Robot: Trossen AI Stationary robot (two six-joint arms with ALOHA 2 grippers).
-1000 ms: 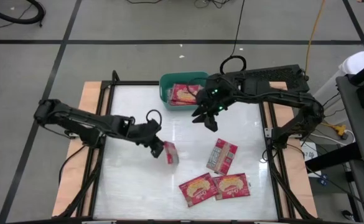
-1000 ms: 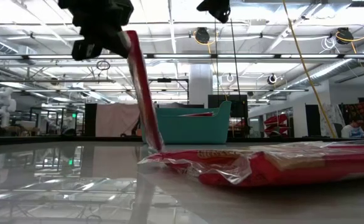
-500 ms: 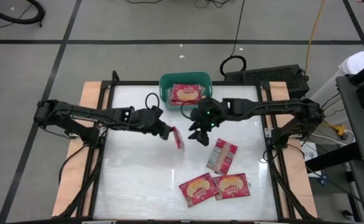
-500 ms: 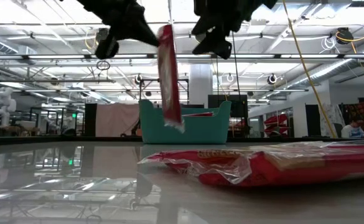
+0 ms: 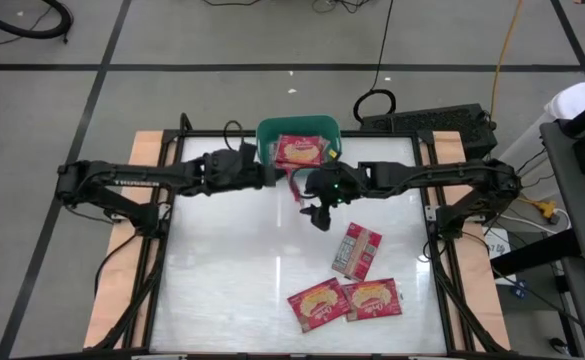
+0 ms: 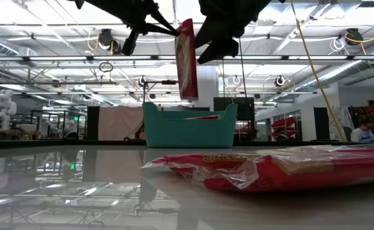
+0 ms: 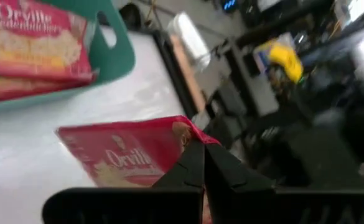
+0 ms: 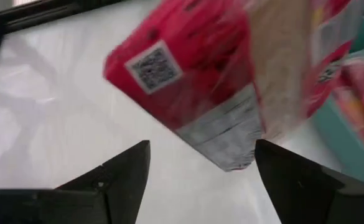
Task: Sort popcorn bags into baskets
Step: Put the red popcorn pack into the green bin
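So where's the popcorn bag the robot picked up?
The left tool holds the popcorn bag up in the air, hanging on edge just short of the teal basket, with the right tool open close beside it.

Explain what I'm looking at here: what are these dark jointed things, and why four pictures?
Two robot arms work at a white table. One camera looks down from above, one sits at table height, and one rides on each wrist. The left gripper is shut on a flat red popcorn packet, which hangs in the air just short of the teal plastic tub that already holds packets. The right gripper hovers open beside it. Three more packets lie flat on the table.
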